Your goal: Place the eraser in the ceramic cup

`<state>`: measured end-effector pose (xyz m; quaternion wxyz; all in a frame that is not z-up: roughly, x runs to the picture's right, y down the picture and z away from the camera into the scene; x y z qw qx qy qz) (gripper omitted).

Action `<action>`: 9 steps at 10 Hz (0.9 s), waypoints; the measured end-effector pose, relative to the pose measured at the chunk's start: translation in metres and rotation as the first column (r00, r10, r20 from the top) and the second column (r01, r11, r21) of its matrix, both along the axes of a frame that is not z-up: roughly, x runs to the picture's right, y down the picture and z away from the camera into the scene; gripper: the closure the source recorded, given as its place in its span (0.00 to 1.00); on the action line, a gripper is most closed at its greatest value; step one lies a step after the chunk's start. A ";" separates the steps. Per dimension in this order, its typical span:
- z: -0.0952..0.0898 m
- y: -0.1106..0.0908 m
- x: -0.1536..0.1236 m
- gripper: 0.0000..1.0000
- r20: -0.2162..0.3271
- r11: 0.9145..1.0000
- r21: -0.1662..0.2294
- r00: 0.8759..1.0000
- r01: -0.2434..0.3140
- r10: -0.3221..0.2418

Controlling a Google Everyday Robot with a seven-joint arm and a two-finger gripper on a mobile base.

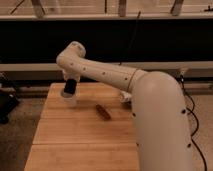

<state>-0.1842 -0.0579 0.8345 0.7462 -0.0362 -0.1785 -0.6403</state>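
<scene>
The white ceramic cup (70, 100) stands upright near the back left of the wooden table (75, 137). My black gripper (70, 88) hangs upright right above the cup's rim, its lower end at or just inside the opening. My gripper (69, 83) comes down from the white arm at the far left of its reach and is shut, with no eraser to be seen in it. The gripper shows below the wrist.
A slim reddish-brown stick (103, 112) lies on the table to the right of the cup. A white item (125, 96) shows behind the arm at the table's back right. A dark object (7, 102) stands on the floor to the left.
</scene>
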 end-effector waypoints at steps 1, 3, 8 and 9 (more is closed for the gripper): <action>0.005 0.000 -0.001 1.00 0.012 1.000 0.005 1.000 -0.001 0.001; 0.010 0.002 -0.002 0.95 0.031 1.000 0.012 1.000 -0.003 0.003; 0.015 0.014 -0.008 0.44 0.068 1.000 0.024 0.998 0.000 -0.001; 0.015 0.016 -0.011 0.34 0.074 1.000 0.024 0.997 0.001 -0.002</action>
